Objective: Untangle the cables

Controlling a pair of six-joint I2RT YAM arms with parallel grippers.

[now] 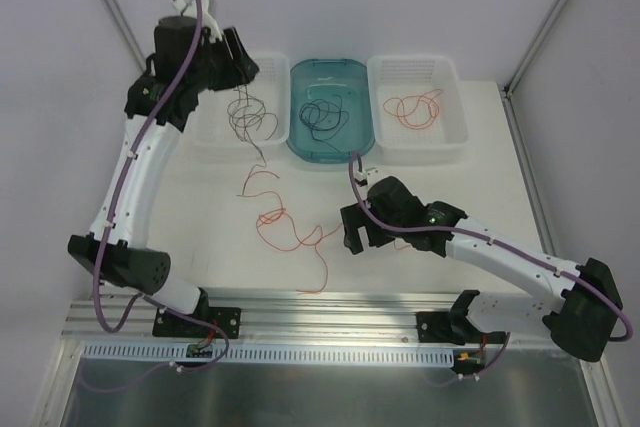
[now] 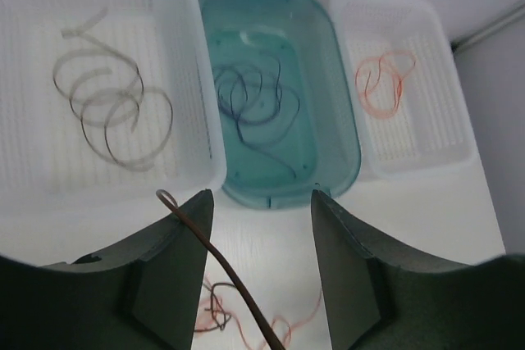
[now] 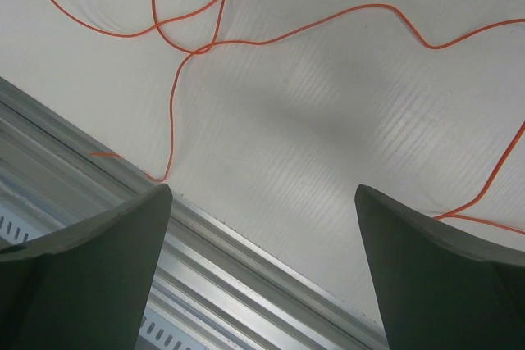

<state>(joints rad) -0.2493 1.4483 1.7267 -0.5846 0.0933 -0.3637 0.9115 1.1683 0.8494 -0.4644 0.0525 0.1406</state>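
- Cables on the table [image 1: 272, 217]: a loose red-orange snarl lies at centre frame in the top view, looping over itself and trailing towards the lower edge. This is the part not yet sorted.
- The left wrist view shows the same snarl [image 2: 215, 311] at its bottom edge, with a dark strand hanging over the orange.
- Dark brown wire [image 2: 223, 275]: one strand lies along the inner face of the left-hand finger and runs down towards the snarl. We cannot tell whether its lower end is free.
- Sorted so far, along the upper part of the top view:
  - dark brown coils [image 1: 245, 112] in the left basket [image 1: 230, 154];
  - black-blue coils [image 1: 325, 117] in the teal tray [image 1: 330, 62];
  - red-orange loops [image 1: 415, 107] in the right basket [image 1: 418, 152].
- We judge the task well past half done. What remains is the table snarl plus the brown strand.
- Left gripper [image 1: 241, 61]: raised over the left basket at upper left. Its jaws stand partly apart with a clear gap; the brown strand rests on one finger only, not pinched between both.
- Right gripper [image 1: 363, 234]: low over the table right of centre, jaws spread wide, nothing in them. Its wrist view shows a red-orange strand [image 3: 271, 37] crossing itself on the bare table ahead of the fingers, with the metal rail [image 3: 246, 284] below.
- Left to do, in our judgement: drop the brown strand in the left basket, then tease the orange apart.
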